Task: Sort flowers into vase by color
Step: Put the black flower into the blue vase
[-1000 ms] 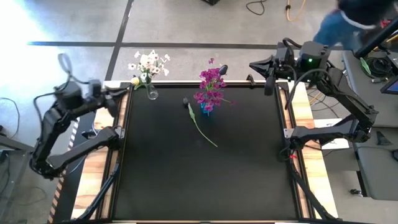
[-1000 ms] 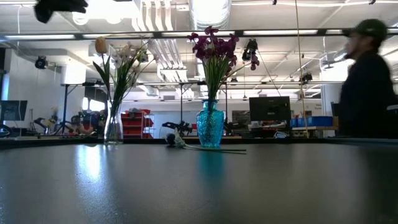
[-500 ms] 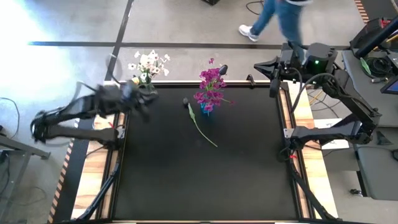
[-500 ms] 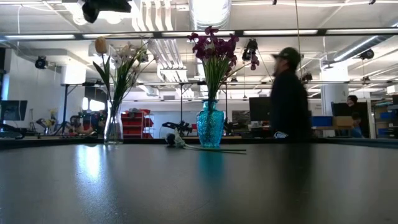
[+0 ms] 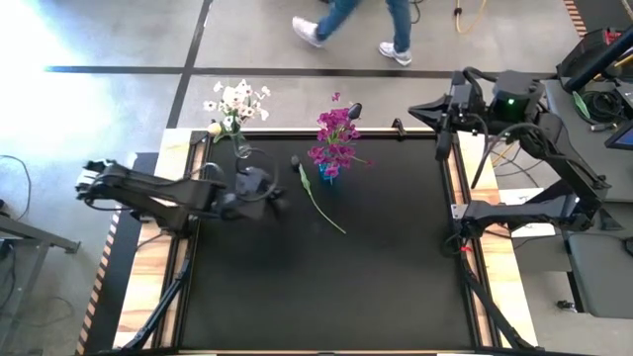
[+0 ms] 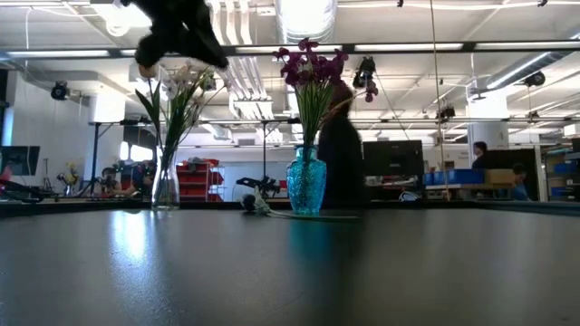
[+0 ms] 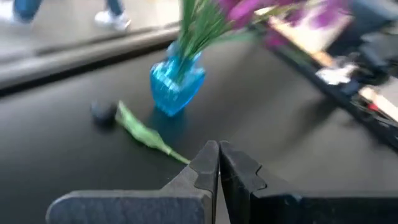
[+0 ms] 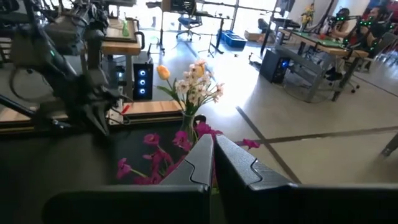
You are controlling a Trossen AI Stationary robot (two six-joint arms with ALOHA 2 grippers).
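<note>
Reaching with our left pincer (image 5: 278, 201) pressed together, we judge the dark tulip (image 5: 317, 194) light, limp; pinch mid-stem.

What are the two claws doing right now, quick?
Left claw: closed, holding nothing, over the table near the loose flower.
Right claw: closed, holding nothing, waiting at the table's far right corner.

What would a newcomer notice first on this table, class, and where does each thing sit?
Two vases at the table's far edge catch the eye: a blue vase of magenta flowers and a clear vase of white flowers. One dark-budded flower lies flat on the black table beside the blue vase. The left gripper, fingers shut, reaches in toward it.
</note>
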